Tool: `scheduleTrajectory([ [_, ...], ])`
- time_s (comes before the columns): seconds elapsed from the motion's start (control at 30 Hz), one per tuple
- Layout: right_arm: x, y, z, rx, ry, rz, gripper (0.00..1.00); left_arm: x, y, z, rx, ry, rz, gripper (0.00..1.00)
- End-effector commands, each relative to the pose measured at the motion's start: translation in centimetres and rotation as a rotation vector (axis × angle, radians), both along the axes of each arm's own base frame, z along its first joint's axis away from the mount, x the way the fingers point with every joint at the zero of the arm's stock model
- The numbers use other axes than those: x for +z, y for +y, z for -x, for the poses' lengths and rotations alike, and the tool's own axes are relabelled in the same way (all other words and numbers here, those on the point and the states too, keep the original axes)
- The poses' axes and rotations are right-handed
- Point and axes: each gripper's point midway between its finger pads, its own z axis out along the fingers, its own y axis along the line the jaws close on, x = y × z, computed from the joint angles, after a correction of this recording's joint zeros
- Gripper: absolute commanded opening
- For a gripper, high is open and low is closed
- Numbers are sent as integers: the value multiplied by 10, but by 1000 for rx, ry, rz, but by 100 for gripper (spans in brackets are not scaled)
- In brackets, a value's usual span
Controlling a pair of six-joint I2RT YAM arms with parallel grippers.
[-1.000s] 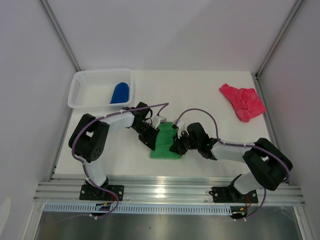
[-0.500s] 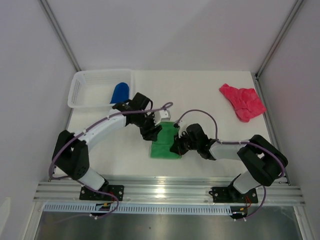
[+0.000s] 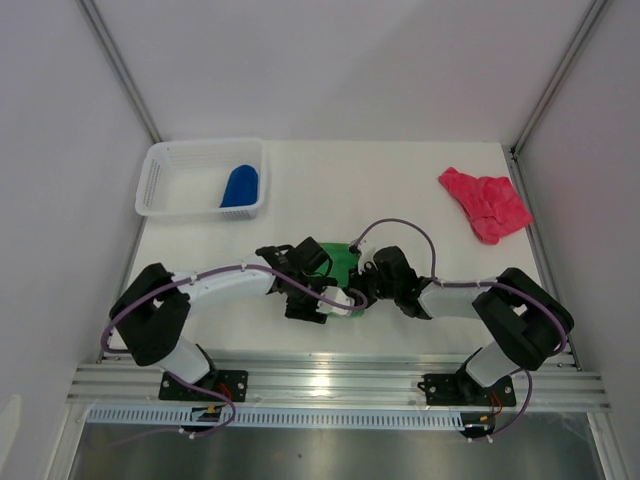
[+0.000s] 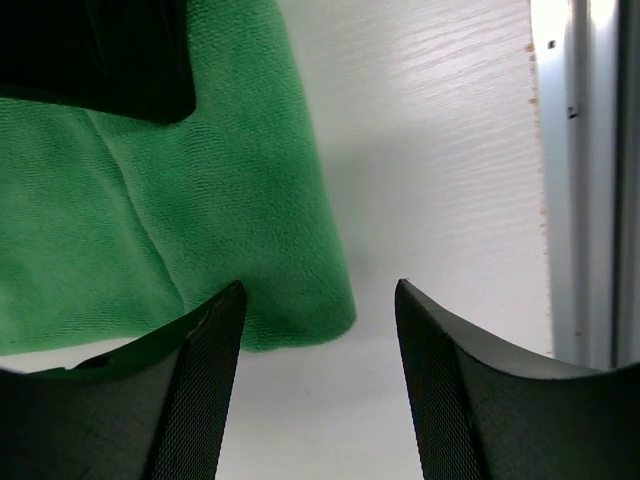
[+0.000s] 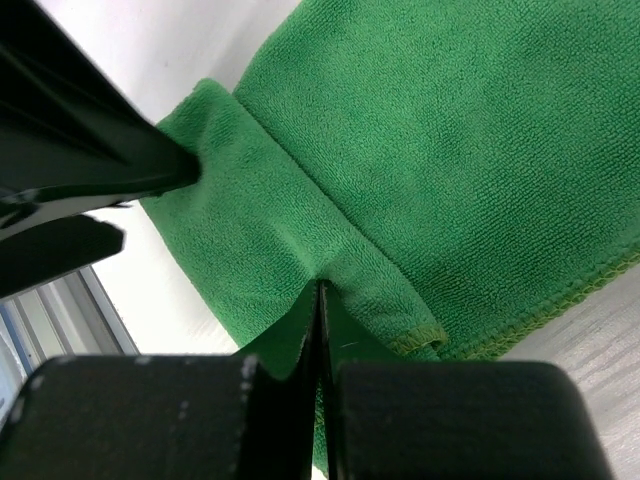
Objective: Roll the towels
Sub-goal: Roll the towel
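Observation:
The green towel point(image 3: 343, 263) lies at the table's middle near the front, mostly covered by both grippers. My right gripper point(image 5: 320, 287) is shut, pinching a raised fold of the green towel point(image 5: 450, 150) at its near edge. My left gripper point(image 4: 318, 290) stands open low over the table, with the corner of the green towel point(image 4: 200, 200) just inside its left finger and nothing held. From above, the left gripper point(image 3: 333, 300) and right gripper point(image 3: 358, 290) almost meet. The blue towel point(image 3: 240, 185) sits in the basket. The pink-red towel point(image 3: 487, 203) lies crumpled at the far right.
A white mesh basket point(image 3: 170, 180) stands at the far left of the table. The metal rail point(image 3: 330, 380) runs along the front edge, close to the left gripper. Grey walls close in both sides.
My left gripper has turned near the green towel's near edge and opened wider. The right gripper has stayed shut on the towel.

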Motion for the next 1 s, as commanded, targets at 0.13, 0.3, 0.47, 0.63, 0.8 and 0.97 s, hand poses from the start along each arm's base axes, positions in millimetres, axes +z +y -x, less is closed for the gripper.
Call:
scheduleTrajectory([
  [0.13,3,-4,-10,-40,-37,13,0,-13,-6,-15,-45,-105,-7,66],
  [0.3,9,-4,-9,-31,-49,9,0,-32,4,-12,-7,-90,-43,67],
  [0.47,17,-11,-10,-32,-75,19,2,-47,8,-14,44,-79,-80,61],
  [0.63,46,-19,-14,-10,-169,19,11,-45,9,-18,103,-77,-82,12],
  [0.8,90,-42,-16,17,-357,39,30,-20,8,-5,155,79,-26,1],
  [0.97,107,-61,2,117,-527,84,32,3,6,4,163,204,27,1],
])
